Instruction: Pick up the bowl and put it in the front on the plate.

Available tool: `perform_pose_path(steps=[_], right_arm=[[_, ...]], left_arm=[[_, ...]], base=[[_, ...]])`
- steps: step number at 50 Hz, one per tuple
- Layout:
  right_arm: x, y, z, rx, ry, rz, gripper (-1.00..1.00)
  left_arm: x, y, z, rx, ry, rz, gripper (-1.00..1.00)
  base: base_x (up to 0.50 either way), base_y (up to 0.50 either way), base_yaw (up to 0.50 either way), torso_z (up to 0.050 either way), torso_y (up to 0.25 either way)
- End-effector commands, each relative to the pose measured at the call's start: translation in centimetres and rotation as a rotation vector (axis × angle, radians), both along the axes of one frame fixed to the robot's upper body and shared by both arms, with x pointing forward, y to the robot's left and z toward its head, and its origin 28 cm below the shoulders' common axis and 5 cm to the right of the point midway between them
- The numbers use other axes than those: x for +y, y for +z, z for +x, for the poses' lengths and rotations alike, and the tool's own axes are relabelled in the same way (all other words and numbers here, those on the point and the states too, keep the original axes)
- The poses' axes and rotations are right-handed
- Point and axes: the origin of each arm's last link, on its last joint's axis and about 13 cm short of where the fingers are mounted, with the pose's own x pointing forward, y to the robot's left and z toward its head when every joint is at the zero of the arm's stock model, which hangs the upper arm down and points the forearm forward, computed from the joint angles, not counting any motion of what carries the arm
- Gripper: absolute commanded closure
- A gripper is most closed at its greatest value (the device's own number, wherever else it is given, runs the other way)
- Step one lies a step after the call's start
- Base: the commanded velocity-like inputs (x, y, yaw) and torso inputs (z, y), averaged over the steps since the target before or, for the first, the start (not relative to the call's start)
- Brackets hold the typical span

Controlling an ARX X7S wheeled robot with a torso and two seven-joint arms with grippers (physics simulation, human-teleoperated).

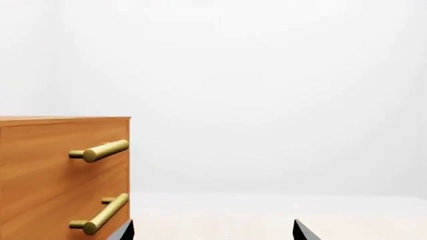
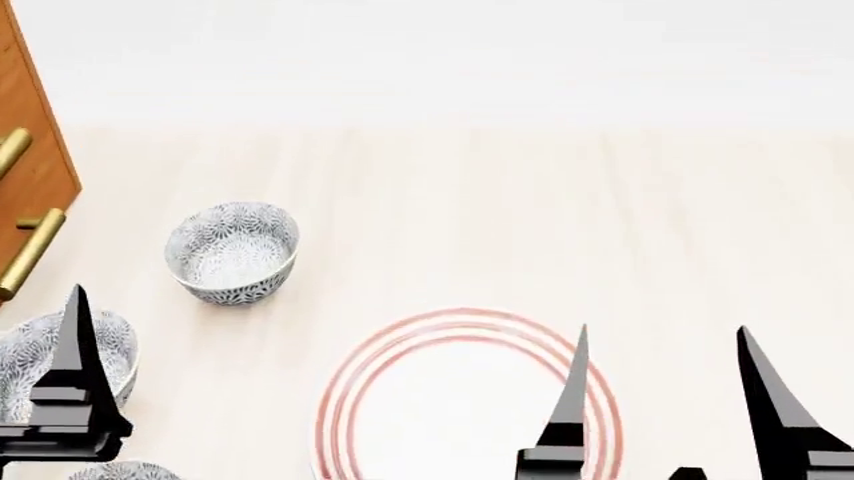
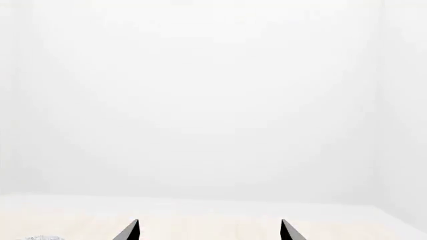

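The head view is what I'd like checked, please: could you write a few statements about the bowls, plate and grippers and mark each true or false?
1. A bowl already sits on the plate. False: the plate is bare.
2. The farthest bowl stands upright on the table, apart from the plate. True.
3. The right gripper holds a bowl. False: its fingers are spread and empty.
4. A wooden cabinet with brass handles stands at the left. True.
5. Only one bowl is visible. False: three show, two partly cut off near the left gripper.
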Motion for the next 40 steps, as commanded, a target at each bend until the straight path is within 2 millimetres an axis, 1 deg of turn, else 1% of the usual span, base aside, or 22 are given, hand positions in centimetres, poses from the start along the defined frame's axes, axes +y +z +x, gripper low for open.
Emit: perform_pose_path(steps=[1,19,28,32,40], right_arm=[[-0.18,1.02,-0.6,-0.033,0.009,-0.007,-1.0],[-0.27,1.16,-0.85,-0.046,0.013,-0.016,-1.0],[-0.31,1.23,-0.91,-0.058,0.015,-0.013,-1.0],[-0.24,1.04,-0.74,-0.048,-0.011,-0.036,-1.0],[-0.26,1.04,-0.87,-0.054,-0.01,-0.033,-1.0]], left_arm=[[0.1,0.6,-0.25,-0.007,-0.012,-0.005,-1.0],[0.13,0.48,-0.37,-0.01,-0.021,-0.014,-1.0],[0.24,0.88,-0.38,-0.026,-0.047,-0.048,-1.0],[0.44,0.99,-0.45,-0.033,-0.08,-0.095,-1.0],[0.54,0.98,-0.43,-0.02,-0.088,-0.108,-1.0]], base=[[0.5,0.0,0.0,0.0,0.0],[0.5,0.0,0.0,0.0,0.001],[0.5,0.0,0.0,0.0,0.0],[0.44,0.0,0.0,0.039,0.0],[0.02,0.0,0.0,0.05,0.0]])
